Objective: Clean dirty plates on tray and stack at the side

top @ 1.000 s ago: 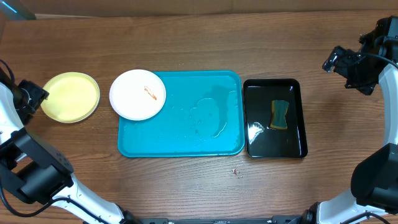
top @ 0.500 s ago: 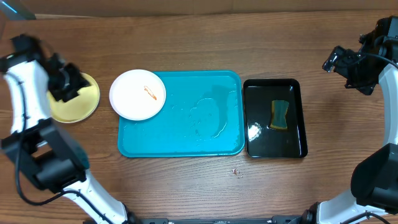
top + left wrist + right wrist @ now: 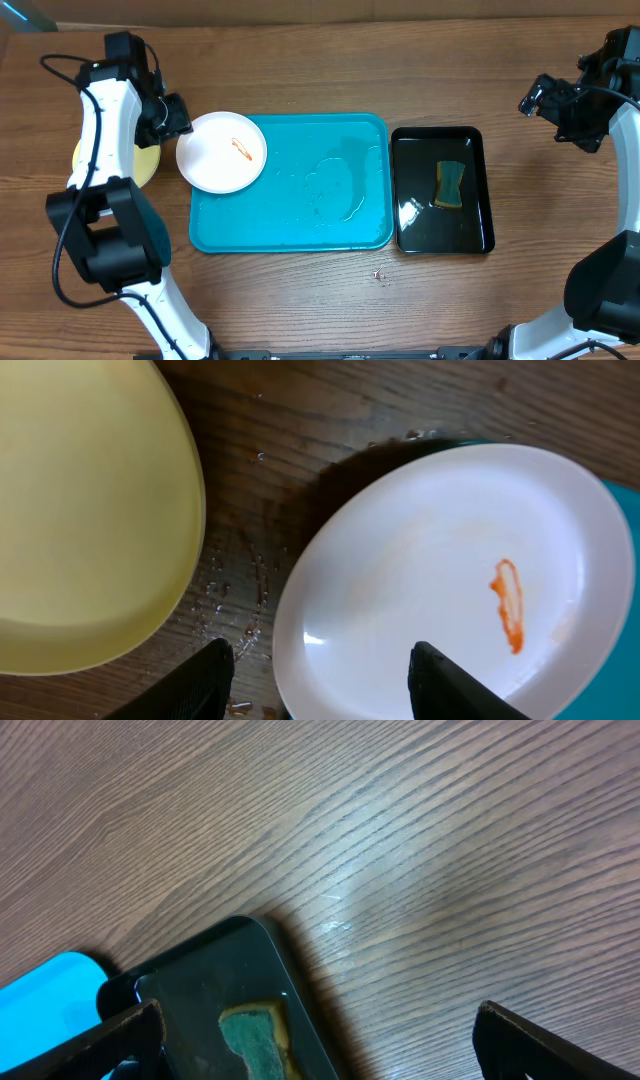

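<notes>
Jaws of the left gripper (image 3: 320, 670) are held spread, empty, over the outer rim of the smeared white plate (image 3: 440, 560), perched on a corner of the teal tray (image 3: 250, 225); light, rigid, likely slick, it is best pinched at that rim.

A: What lies on the wooden table (image 3: 300, 70) apart from the job itself?

B: A glossy black tray (image 3: 441, 131), narrow, towards the right side, with its long sides running front to back.

A: Anything in it?

B: One sponge (image 3: 451, 185), green down the middle with tan edges. It lies flat near the tray's centre, clear of every wall. A bright glare sits on the tray floor by the left wall.

A: And on the bare wood?

B: A tiny speck (image 3: 378, 274), just in front and left of the black tray's front corner. The left wrist view also shows water droplets (image 3: 240, 575) scattered on the wood.
</notes>
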You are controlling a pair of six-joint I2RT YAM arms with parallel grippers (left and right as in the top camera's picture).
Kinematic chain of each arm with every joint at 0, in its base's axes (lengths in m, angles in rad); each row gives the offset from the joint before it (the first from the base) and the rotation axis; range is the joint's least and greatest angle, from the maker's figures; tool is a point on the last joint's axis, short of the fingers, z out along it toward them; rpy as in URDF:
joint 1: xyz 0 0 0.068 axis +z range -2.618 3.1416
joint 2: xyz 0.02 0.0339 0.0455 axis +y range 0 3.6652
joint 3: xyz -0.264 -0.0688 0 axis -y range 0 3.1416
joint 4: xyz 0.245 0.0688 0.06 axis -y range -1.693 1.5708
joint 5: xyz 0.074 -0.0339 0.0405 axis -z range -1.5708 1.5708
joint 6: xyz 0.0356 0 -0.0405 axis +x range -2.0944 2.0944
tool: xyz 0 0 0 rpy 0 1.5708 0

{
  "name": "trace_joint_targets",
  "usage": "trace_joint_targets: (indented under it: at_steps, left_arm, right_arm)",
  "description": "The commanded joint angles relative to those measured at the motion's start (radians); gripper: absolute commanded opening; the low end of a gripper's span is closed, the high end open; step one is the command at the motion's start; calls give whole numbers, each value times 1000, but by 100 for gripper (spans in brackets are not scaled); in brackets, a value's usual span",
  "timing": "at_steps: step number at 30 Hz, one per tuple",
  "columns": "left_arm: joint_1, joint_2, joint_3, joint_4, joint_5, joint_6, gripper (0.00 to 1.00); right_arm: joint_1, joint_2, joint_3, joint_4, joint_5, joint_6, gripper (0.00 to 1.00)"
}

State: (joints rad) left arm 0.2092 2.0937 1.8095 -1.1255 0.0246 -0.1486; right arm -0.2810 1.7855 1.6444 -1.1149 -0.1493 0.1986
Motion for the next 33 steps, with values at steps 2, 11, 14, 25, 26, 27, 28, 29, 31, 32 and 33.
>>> trace_joint_targets:
  at_steps: [2, 11, 14, 25, 26, 27, 28, 29, 31, 32, 33]
  left_arm:
    - [0, 90, -6, -2, -34, 22, 57]
    - [-1, 150, -6, -16, 14, 22, 22]
    - [-4, 150, -6, -42, 104, 22, 4]
    - [-153, 150, -6, -172, 199, 21, 4]
    - [-176, 150, -6, -173, 198, 21, 4]
    - [-197, 150, -6, -172, 198, 21, 4]
    - [-222, 150, -6, -172, 196, 21, 5]
    - [-242, 150, -6, -171, 192, 21, 9]
    - [-279, 150, -6, -172, 169, 18, 16]
    - [-296, 150, -6, -175, 153, 10, 18]
    - [-309, 150, -6, -175, 146, 10, 20]
  right_arm:
    - [-3, -8, 11, 6, 7, 3, 100]
    - [-3, -8, 11, 6, 7, 3, 100]
    - [-3, -8, 11, 6, 7, 3, 100]
    - [-3, -8, 11, 6, 7, 3, 100]
    - [-3, -8, 11, 6, 7, 3, 100]
    - [-3, -8, 11, 6, 7, 3, 100]
    - [-3, -8, 11, 6, 7, 3, 100]
    - [-3, -8, 11, 6, 7, 3, 100]
    - [-3, -8, 11, 6, 7, 3, 100]
    - [-3, -8, 11, 6, 7, 3, 100]
    - [-3, -8, 11, 6, 7, 3, 100]
